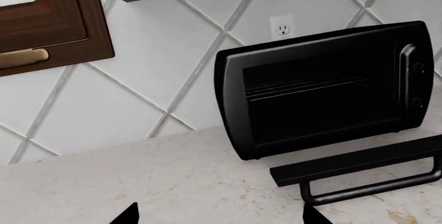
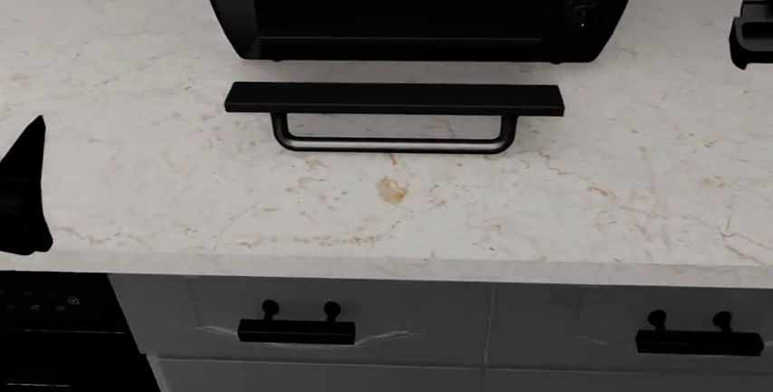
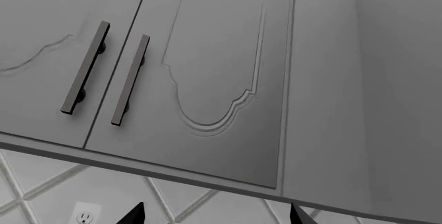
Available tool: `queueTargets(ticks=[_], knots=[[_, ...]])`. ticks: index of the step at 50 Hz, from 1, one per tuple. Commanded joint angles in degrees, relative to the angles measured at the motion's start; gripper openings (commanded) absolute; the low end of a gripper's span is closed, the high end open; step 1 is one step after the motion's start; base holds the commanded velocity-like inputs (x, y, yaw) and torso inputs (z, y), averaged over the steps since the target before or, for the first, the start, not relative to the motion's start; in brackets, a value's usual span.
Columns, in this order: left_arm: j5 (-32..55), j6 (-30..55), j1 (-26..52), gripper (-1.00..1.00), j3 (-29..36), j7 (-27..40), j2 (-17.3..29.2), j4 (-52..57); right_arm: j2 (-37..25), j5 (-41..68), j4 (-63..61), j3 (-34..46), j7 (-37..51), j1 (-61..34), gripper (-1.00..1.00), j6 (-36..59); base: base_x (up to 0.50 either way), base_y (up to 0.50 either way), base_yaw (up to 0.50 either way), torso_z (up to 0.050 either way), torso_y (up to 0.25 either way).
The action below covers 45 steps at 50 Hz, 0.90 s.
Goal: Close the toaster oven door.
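The glossy black toaster oven (image 2: 411,3) stands at the back of the marble counter; it also shows in the left wrist view (image 1: 324,89) with its wire rack lines visible. The toaster oven door (image 2: 393,100) lies open and flat towards me, its U-shaped bar handle (image 2: 393,145) on the near side. In the left wrist view the door edge (image 1: 359,162) and handle (image 1: 373,190) show. My left gripper (image 1: 219,219) is open and empty, left of the door and apart from it; it shows at the head view's left edge (image 2: 24,193). My right gripper (image 3: 217,218) is open and empty, facing the upper cabinets.
The marble counter (image 2: 386,220) has grey drawers with black pulls (image 2: 296,330) below it. A tiled wall with an outlet (image 1: 282,29) is behind the oven. A brown wooden cabinet (image 1: 48,22) hangs to the left, grey upper cabinets (image 3: 207,63) above. A part of my right arm (image 2: 751,30) hovers right of the oven.
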<state>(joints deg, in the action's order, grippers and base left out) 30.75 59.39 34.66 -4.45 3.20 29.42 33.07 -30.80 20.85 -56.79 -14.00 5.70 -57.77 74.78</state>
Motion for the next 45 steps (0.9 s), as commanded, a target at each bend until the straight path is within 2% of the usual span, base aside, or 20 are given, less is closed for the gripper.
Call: queueTargets(ticks=[1, 40, 45], knots=[[-0.01, -0.55, -0.13, 1.00, 0.95, -0.14, 0.07, -0.11, -0.28, 0.87, -0.24, 0.01, 0.37, -0.82, 1.00, 1.55, 0.43, 0.00, 0.00, 0.000, 0.000], [1.35, 0.00, 0.63, 1.00, 0.66, 0.43, 0.21, 0.57, -1.74, 5.76, -1.88, -2.84, 1.94, -3.35, 1.00, 4.92, 0.50, 0.00, 0.00, 0.000, 0.000], [0.75, -1.95, -0.59, 1.00, 0.40, -0.25, 0.73, -0.10, -1.80, 6.94, -2.31, -2.71, 2.38, -4.29, 1.00, 5.73, 0.00, 0.00, 0.00, 0.000, 0.002]])
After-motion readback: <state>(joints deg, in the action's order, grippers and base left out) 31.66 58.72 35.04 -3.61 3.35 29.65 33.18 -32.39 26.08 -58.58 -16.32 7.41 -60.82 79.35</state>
